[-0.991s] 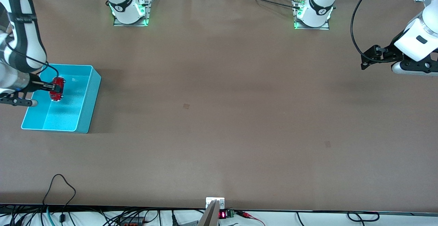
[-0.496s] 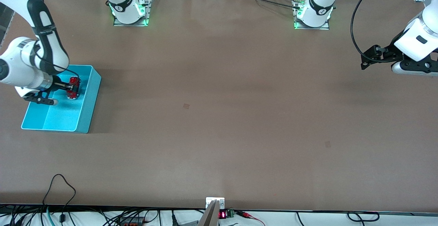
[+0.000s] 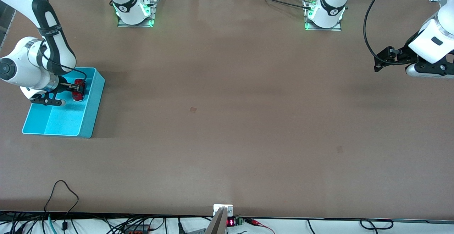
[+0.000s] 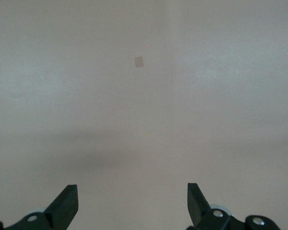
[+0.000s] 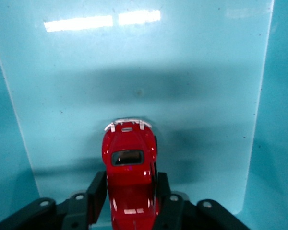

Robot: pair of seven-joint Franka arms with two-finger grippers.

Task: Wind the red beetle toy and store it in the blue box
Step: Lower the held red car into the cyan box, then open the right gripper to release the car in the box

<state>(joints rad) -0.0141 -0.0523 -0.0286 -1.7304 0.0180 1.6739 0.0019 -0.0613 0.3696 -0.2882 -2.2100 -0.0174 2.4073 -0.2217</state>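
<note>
Front view, both wrist views.

**Box** (image 3: 93, 110): turquoise bin with a pale rim on the table (image 3: 227, 120), at the right arm's end. It sits open side up. In the right wrist view its floor (image 5: 134, 62) is bare apart from the car and reflected ceiling lights.

**Car** (image 3: 78, 89): red beetle body, inside the box, in the part farther from the front camera and close to the wall that faces the middle of the table. The right wrist view shows its roof, rear window and silvery trim (image 5: 129, 148), pointing away from the wrist. A dark shadow lies on the box floor around it. Cannot tell whether the wheels touch the floor.

**Right gripper** (image 3: 76, 90): reaches down into the box from the right arm. The fingers (image 5: 98, 190) sit against the two sides of the car, one on each flank, pinching it with no gap visible (image 5: 129, 191).

**Left gripper** (image 3: 385, 59): hangs over the bare table at the left arm's end, well apart from the box; this arm waits. Its fingers (image 4: 67, 201) are spread wide with nothing between them (image 4: 132, 201). Below it there is only brown tabletop (image 4: 144, 120) with one small tan patch (image 4: 139, 62).
</note>
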